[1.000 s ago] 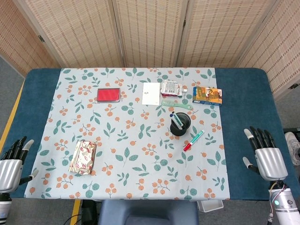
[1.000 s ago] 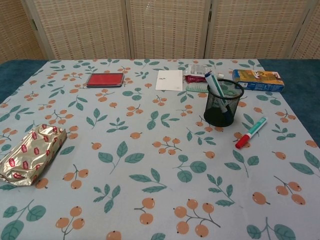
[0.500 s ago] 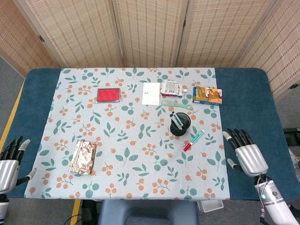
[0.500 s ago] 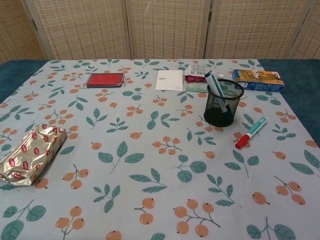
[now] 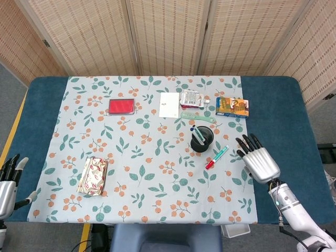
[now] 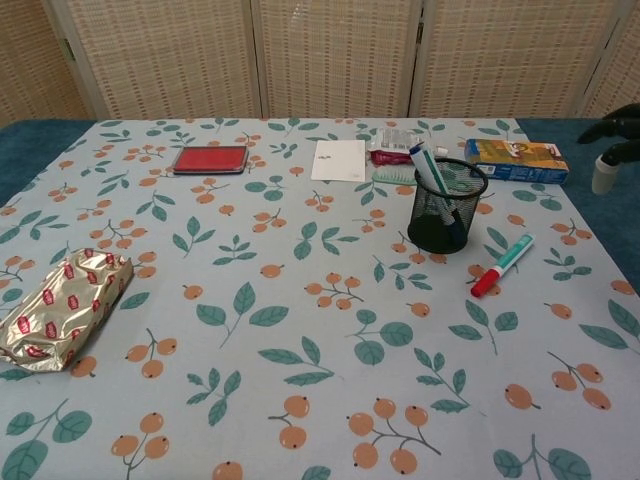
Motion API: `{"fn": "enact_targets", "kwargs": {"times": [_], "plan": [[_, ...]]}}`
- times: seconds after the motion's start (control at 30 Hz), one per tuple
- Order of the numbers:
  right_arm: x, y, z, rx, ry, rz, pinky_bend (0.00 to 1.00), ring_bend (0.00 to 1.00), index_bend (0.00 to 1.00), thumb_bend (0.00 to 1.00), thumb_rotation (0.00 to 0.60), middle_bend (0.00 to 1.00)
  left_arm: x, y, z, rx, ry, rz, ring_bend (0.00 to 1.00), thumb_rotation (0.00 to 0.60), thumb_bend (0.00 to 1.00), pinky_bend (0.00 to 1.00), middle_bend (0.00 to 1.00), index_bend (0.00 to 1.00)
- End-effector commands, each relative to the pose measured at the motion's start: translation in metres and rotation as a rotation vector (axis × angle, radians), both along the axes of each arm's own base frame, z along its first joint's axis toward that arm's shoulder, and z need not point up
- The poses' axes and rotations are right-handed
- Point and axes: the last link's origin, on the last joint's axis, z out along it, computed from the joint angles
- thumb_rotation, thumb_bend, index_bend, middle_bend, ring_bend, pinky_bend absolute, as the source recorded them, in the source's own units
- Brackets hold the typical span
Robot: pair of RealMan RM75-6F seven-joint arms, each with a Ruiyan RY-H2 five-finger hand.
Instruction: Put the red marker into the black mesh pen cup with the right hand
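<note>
Fingers spread and holding nothing, your right hand [image 5: 258, 161] hovers palm-down over the right edge of the floral cloth [image 5: 152, 173], just right of the red marker [image 5: 216, 157]; it touches neither the marker nor anything else. The marker lies flat on the cloth with its red cap toward you and its teal end pointing away, close beside the black mesh pen cup [image 5: 201, 140] but not touching it. The cup stands upright with a few pens already in it. Your left hand [image 5: 7, 184] sits at the table's left edge [image 5: 31, 105], fingers apart, holding nothing. In the chest view only dark fingertips [image 6: 612, 125] of the right hand show at the right border, near the colourful box [image 6: 516, 160].
</note>
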Motion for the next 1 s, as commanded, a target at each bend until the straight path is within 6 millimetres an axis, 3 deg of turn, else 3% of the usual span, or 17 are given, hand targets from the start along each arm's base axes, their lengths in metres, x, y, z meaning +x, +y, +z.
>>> {"fn": "enact_targets", "kwargs": {"times": [0.03,0.43,0.7,1.0], "plan": [[0.008,-0.010,-0.008,0.009,-0.002,-0.002,0.00,0.00,0.37,0.31,0.600,0.15,-0.001,0.001,0.000,0.000,-0.001,0.003,0.00,0.600,0.21,0.25,0.00,0.02],[0.015,-0.020,-0.034,0.059,0.084,-0.008,0.00,0.00,0.40,0.31,0.600,0.14,0.001,0.001,0.002,0.001,-0.014,-0.009,0.00,0.600,0.21,0.25,0.00,0.02],[0.036,-0.028,-0.063,0.088,0.110,0.008,0.00,0.00,0.40,0.31,0.600,0.14,0.002,-0.001,0.006,0.015,-0.023,-0.017,0.00,0.600,0.21,0.25,0.00,0.01],[0.037,-0.038,-0.086,0.123,0.184,-0.009,0.00,0.00,0.40,0.31,0.600,0.12,0.002,-0.003,0.009,0.021,-0.031,-0.021,0.00,0.600,0.21,0.25,0.00,0.01]]}}
